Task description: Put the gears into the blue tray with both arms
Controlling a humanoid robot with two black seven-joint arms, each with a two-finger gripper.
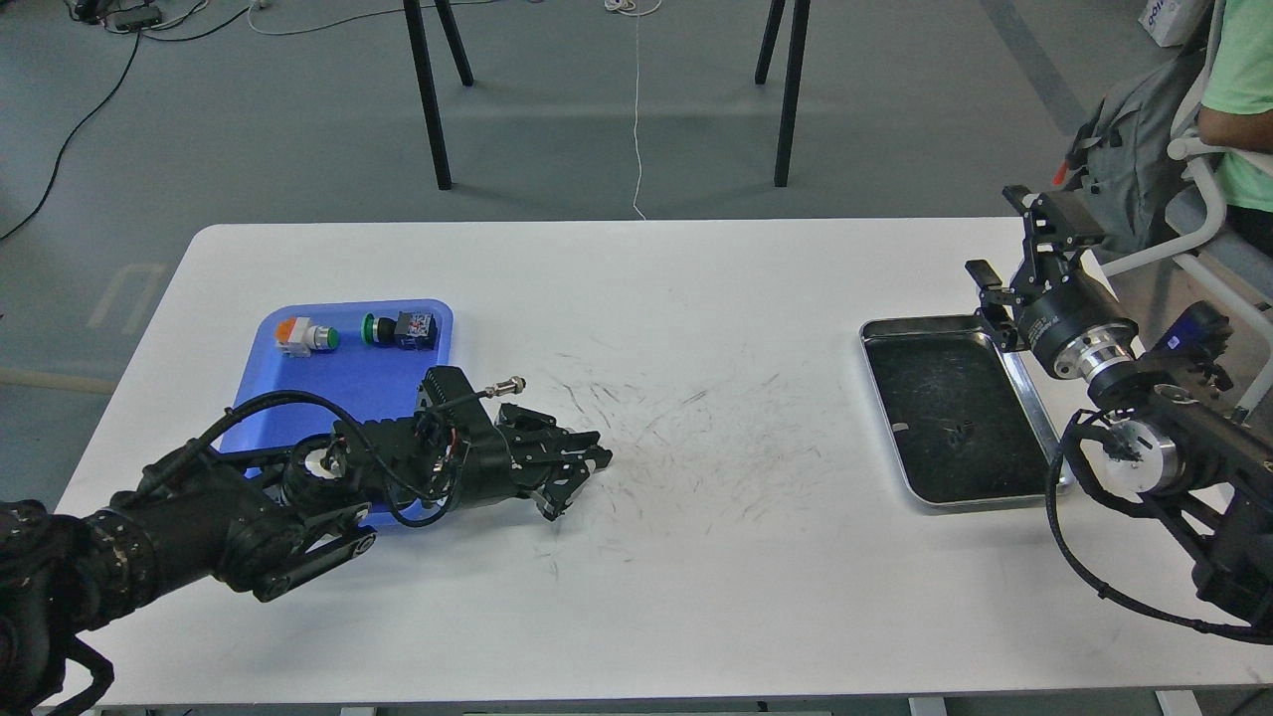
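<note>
Head view shows my left arm stretched low across the white counter point(636, 617), reaching out from the near left. My left claw point(575, 472) lies just past the right edge of the blue tray point(328, 383), its dark fingers drawn close together over the scuffed middle of the counter. Against all that black I cannot make out a gear between them, so whether the claw is clenched on one or merely closed I cannot tell. No gear shows clearly anywhere else on the counter or in the blue tray either.

Part of my left arm covers the near right corner of the blue tray. At the tray's far end sit two push-button switches side by side, apart from each other: an orange-capped switch point(303, 335) on the left and a green-capped switch point(400, 328) on the right.

My right arm comes in from the right edge and bends upward. My right claw point(1019, 239) is raised above the far right corner of the silver tray point(1034, 423), its two fingers spread well apart and grasping nothing. The silver tray lies on the right side of the counter, well apart from the blue tray, its dark bottom scratched and marked.
</note>
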